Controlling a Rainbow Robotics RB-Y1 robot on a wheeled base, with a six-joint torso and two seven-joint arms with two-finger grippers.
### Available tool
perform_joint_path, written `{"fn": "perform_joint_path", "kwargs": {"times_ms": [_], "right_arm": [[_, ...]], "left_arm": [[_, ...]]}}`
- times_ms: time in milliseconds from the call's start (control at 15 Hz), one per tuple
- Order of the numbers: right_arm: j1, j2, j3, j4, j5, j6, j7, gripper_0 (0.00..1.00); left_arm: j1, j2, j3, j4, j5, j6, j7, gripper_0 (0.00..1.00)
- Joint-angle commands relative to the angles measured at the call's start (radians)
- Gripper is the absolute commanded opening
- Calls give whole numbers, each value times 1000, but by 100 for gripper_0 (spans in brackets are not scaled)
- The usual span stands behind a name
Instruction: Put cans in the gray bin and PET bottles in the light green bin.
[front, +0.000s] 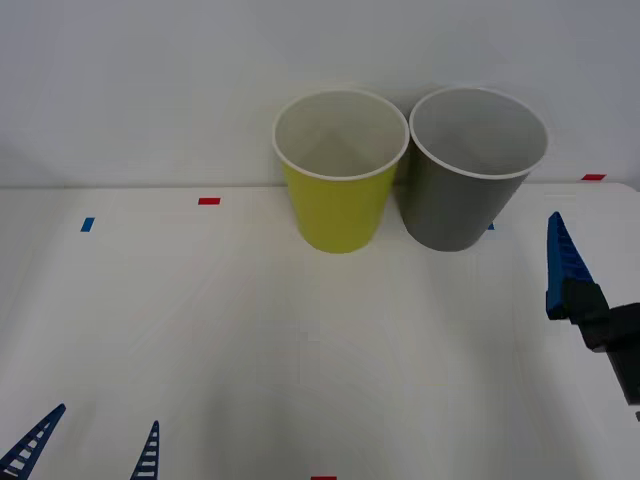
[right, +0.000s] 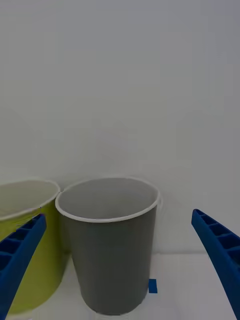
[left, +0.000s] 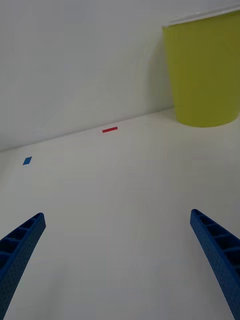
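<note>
Standing side by side at the far edge of the white table (front: 200, 330), the light green bin (front: 340, 205) and the gray bin (front: 465, 200) are being seen upright, their white rims touching or very nearly so, with the green one on the robot's left. Both bins are being backed closely by the pale wall (front: 150, 80).

The right gripper (right: 120, 260) is being held above the table's right side, near the gray bin and pointed at it; its blue ribbed fingers (right: 220, 255) are being kept spread wide, and nothing is being held or touched between them. In the right wrist view the gray bin's pale inside is being looked into slightly from above, and what can be seen of it is bare.

The left gripper (left: 117, 260) is being kept at the near left of the table, well apart from the bins. Its fingers (left: 20, 250) are likewise being held wide apart around nothing, well above the tabletop.

Small tape marks are being shown on the table: a red mark (front: 208, 201) and a blue mark (front: 88, 225) toward the far left, and another red mark (front: 593, 177) at the far right. A broad stretch of open tabletop is lying between the two grippers and in front of the bins.
</note>
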Motion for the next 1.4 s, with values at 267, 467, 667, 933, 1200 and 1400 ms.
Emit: {"fn": "perform_joint_path", "kwargs": {"times_ms": [267,467,667,933,1200,1400], "right_arm": [[227,-46,9,133,16,-264,3,100],[328,-57,10,133,21,-293,1,100],[396,-58,38,185,24,-290,-11,100],[388,-58,98,277,24,-336,-18,100],[317,-38,124,397,24,-425,-6,100],[303,-34,135,422,24,-426,-2,100]], "left_arm": [[0,0,0,0,0,0,0,100],[0,0,0,0,0,0,0,100],[0,0,0,0,0,0,0,100],[0,0,0,0,0,0,0,100],[0,0,0,0,0,0,0,100],[0,0,0,0,0,0,0,100]]}}
